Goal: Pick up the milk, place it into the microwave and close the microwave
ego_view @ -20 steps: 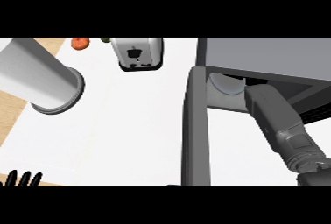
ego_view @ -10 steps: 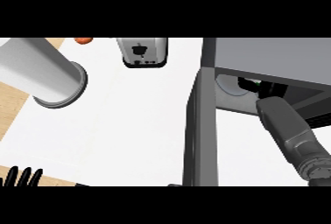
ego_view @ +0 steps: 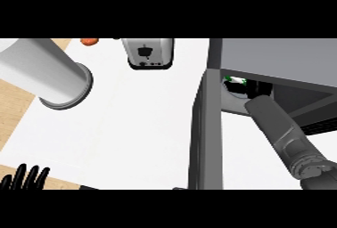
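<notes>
The microwave stands at the right, its door swung open and seen edge-on. My right forearm reaches into the cavity. Deep inside, my right hand is curled round the milk, a small white carton with a green top that pokes out to the hand's left. The carton's lower part is hidden by the hand and the door frame. My left hand rests open at the lower left edge, fingers up.
A large grey cylinder lies tilted at the upper left. A toaster stands at the back centre, with an orange object beside it. A wooden strip borders the white counter on the left.
My right forearm has shifted slightly left, and the hand has closed round the milk inside the microwave cavity. The left hand stays where it was.
</notes>
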